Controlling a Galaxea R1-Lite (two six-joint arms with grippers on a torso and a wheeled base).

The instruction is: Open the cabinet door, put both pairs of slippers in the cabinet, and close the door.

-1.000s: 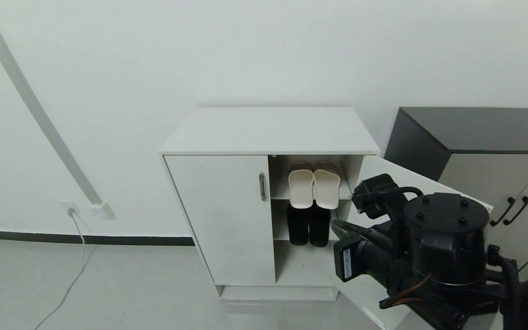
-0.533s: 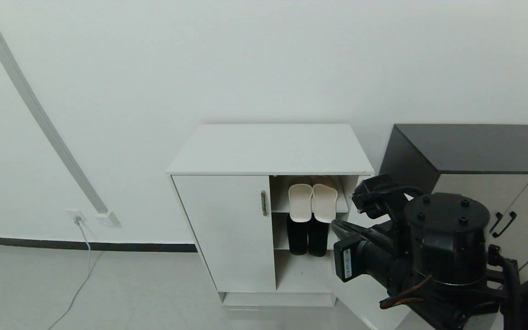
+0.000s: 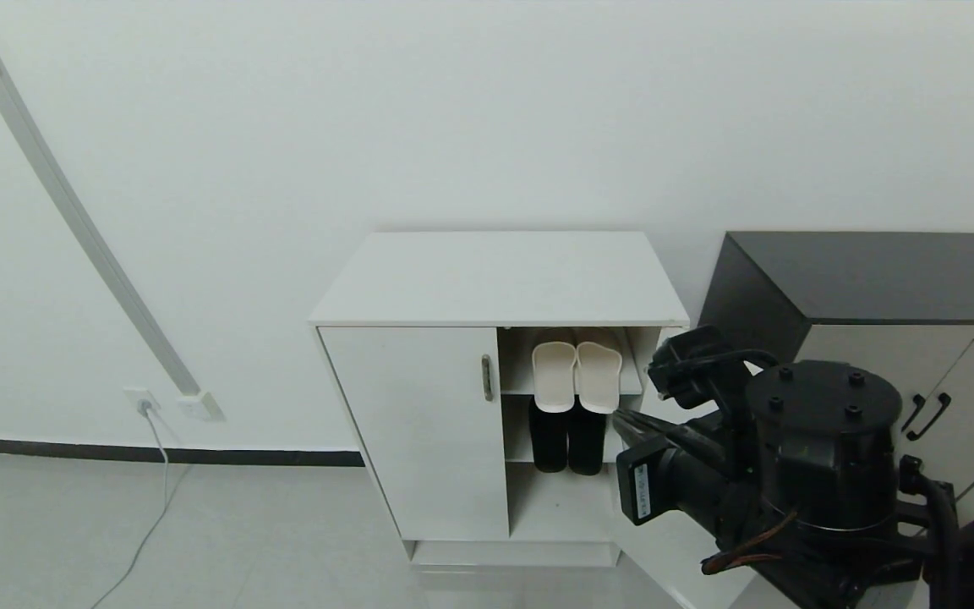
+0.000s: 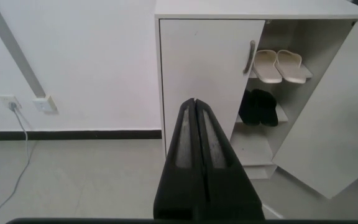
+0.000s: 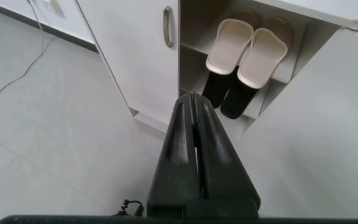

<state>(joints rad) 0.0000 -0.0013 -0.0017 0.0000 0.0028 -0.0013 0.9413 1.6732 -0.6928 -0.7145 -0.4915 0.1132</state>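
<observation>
The white cabinet (image 3: 500, 279) stood against the wall, and a dark cabinet (image 3: 876, 275) stood just beside it on the right. Its left door (image 3: 415, 427) was closed, and its right door (image 4: 331, 124) was swung wide open. The left gripper (image 4: 194, 102) and the right gripper (image 5: 195, 98) hung in front of the cabinet, apart from it. Each had its fingers pressed fully together and held nothing. The white slippers (image 3: 577, 375) lay side by side on the upper shelf inside. The black slippers (image 3: 568, 436) lay on the shelf directly below them.
</observation>
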